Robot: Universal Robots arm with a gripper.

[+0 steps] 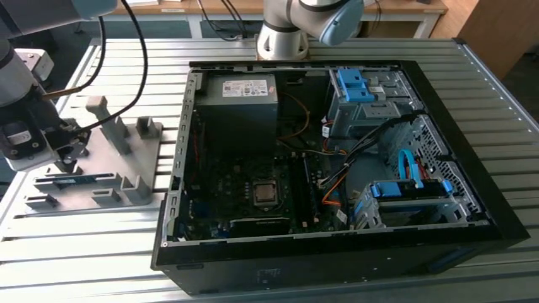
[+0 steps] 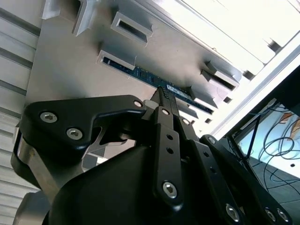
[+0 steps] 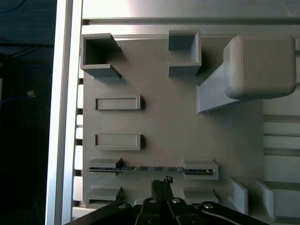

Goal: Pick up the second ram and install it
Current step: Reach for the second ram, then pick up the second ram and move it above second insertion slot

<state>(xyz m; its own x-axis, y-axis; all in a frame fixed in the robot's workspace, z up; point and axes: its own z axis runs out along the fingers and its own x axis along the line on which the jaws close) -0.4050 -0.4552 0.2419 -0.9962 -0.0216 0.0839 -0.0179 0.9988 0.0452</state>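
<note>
Grey brackets (image 3: 104,165) at ends of second ram (image 3: 152,168)

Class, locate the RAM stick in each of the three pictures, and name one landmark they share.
Exterior view: the RAM stick lies in the grey fixture plate, to the exterior view's left of the computer case.
Second wrist view: it spans two brackets just beyond the end effector.
First wrist view: it sits between two brackets, near the end effector.
Shared landmark: the grey fixture plate.
</note>
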